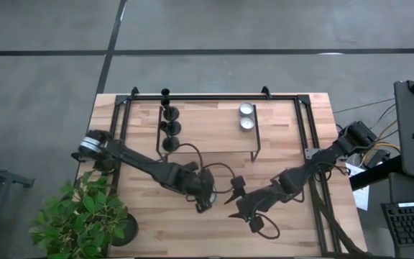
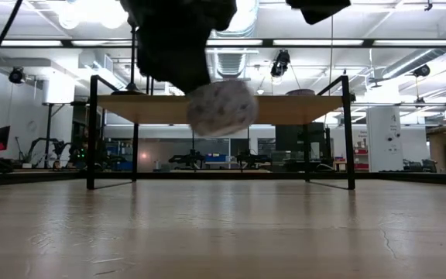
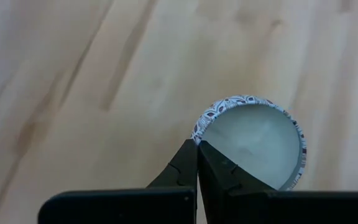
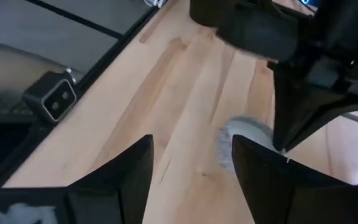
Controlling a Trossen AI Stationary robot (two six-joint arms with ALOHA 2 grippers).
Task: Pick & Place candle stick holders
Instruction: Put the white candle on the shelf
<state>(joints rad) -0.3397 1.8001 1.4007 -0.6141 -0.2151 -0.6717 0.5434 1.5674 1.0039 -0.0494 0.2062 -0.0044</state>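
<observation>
Three black holders and two silver cups were already set on the rack. The third cup was pinched by its rim in the left gripper, jaws shut, above the worktop. The right gripper was held open nearby, empty.

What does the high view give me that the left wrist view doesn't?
Only the high view: three black holders and two whitish cups on the raised rack, the right tool open mid-table, and the potted plant.
Only the left wrist view: the patterned rim of the third whitish cup, pinched by the shut fingers above bare wood.
Both: the left tool over the wooden table.
</observation>
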